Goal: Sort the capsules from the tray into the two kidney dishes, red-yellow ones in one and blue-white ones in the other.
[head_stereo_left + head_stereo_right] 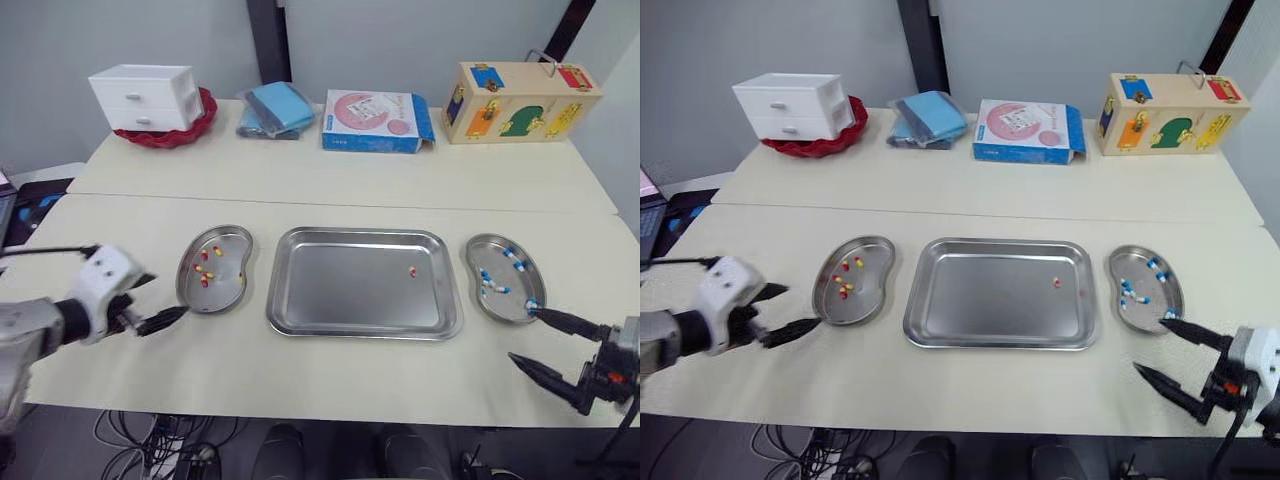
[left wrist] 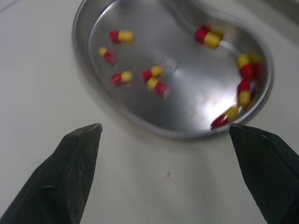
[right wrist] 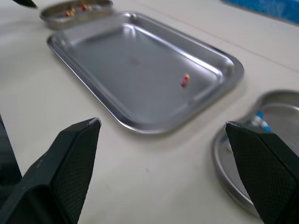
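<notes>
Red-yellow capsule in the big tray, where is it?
In the left eye view the red-yellow capsule lies alone in the right half of the tray, nearest the right kidney dish.

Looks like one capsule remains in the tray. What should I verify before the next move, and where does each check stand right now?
1. Tray contents: one red-yellow capsule toward its right side, no blue-white seen: ok.
2. Left gripper open, empty: ok.
3. Right gripper open, empty: ok.
4. Left kidney dish holds only red-yellow capsules: ok.
5. Right kidney dish holds only blue-white capsules: ok.
6. Right gripper clear of that dish: one finger reaches its near rim; contact cannot tell.
</notes>
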### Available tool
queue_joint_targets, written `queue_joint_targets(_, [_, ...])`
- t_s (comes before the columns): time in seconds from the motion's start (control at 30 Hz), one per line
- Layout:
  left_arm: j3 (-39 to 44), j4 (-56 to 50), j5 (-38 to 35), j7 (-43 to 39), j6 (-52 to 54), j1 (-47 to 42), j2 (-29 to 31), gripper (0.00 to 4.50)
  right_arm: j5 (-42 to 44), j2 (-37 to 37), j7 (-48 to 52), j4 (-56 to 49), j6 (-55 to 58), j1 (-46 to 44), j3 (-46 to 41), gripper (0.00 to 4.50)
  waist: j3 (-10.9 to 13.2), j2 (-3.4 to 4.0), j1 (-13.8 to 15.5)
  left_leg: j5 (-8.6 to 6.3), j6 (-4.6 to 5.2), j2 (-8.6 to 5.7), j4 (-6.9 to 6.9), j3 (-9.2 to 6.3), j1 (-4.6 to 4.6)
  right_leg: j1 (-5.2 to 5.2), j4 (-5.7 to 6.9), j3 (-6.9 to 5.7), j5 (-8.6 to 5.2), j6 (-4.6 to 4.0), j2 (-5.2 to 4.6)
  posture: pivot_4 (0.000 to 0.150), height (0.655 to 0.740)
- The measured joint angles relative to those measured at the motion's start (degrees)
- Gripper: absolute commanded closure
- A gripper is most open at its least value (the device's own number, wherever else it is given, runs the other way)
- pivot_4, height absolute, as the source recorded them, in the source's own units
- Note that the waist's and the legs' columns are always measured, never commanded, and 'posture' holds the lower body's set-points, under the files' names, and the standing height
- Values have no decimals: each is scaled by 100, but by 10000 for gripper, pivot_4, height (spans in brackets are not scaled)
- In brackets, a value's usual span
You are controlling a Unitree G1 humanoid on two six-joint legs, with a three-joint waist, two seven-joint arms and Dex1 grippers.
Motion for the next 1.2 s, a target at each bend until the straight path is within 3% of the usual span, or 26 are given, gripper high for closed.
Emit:
queue_joint_targets(0.33, [-2134,-85,-12,-350,40,-2241,-1204,98,-446,755,-347,-197,-1085,287,951,0,-4,12,-41,0,0,-3,7,8,19,12,16,11,1,0,4,1500,7400])
queue_joint_targets(0.6, [-3395,1319,636,-547,-811,-3482,-2653,98,-585,1094,-756,-35,-1759,391,1138,0,-6,14,10,0,0,-9,31,3,19,18,30,9,1,0,3,1500,7400])
queue_joint_targets(0.93, [-3786,3979,1426,-238,-2254,-4602,-4445,98,-753,1153,-1219,-141,-1921,766,1467,0,-8,17,-23,0,1,-13,35,4,18,16,35,14,0,1,4,1500,7400])
queue_joint_targets(1.2, [-3786,5441,1873,-182,-3058,-4981,-4991,98,-852,1278,-1670,-385,-2042,922,1666,0,-7,17,-20,0,1,-15,36,3,16,16,34,13,0,1,4,1500,7400])
